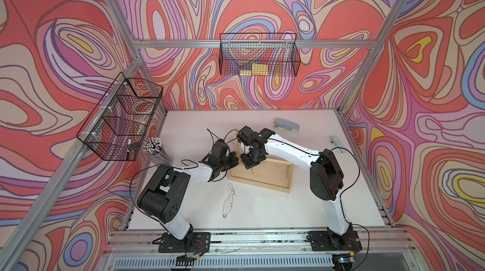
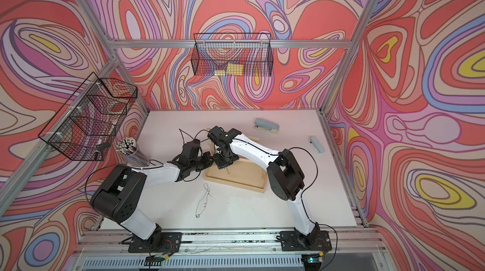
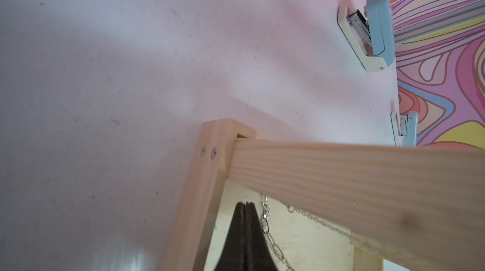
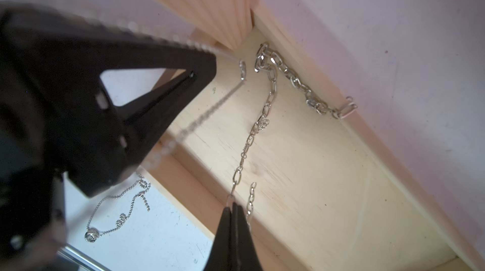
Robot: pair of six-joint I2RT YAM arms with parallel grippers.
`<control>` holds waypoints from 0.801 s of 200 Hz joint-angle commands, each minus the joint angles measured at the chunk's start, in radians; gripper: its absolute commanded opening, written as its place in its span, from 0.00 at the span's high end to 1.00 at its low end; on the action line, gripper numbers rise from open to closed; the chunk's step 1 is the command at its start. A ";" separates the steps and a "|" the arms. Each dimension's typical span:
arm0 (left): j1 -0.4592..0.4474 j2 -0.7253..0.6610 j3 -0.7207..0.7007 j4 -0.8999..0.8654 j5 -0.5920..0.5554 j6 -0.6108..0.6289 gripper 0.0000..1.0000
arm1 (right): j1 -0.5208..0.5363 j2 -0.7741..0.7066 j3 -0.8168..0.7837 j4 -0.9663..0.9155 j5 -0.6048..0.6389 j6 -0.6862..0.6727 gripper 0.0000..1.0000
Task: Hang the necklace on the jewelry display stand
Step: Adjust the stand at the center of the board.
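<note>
Starting nearest our bases, we see a thin pendant chain [image 4: 121, 220] lying loose on the white surface [image 1: 275, 212], well apart from both arms and, we judge, not the piece in hand. Beyond it, our two wrists meet over the left end of the jewelry display stand [image 1: 270, 174]. Our right fingers [image 4: 225, 219] are pinched tight on one link of the necklace [image 4: 296, 82], a silver link chain whose far length lies slack on the floor of the stand's tray, its clasp end at the tray's rim. Our left fingers [image 3: 240, 219] are pressed flat together with only a slit between them. The chain runs just beside them, and we cannot tell whether they pinch any of it. Past them runs the top crossbar [image 3: 341, 177], with no chain over it that we can make out. We judge the step to be lifting the chain out of the tray, with the hanging not yet done. The next move calls for raising the held link above the crossbar, carrying it over, and letting the slack fall on both sides without snagging the wood. Farthest back, two pale blue staplers [image 1: 286, 125] sit near the wall.
</note>
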 commanded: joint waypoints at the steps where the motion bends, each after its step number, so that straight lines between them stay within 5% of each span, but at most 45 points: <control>1: -0.002 0.030 -0.015 0.085 -0.053 -0.028 1.00 | 0.011 -0.007 -0.002 -0.087 -0.030 0.022 1.00; 85: -0.009 0.087 -0.023 0.149 -0.107 -0.084 1.00 | 0.036 -0.053 0.053 -0.213 0.056 0.111 1.00; 160: -0.030 0.098 -0.010 0.156 -0.139 -0.074 1.00 | 0.066 -0.021 0.174 -0.306 0.007 0.156 1.00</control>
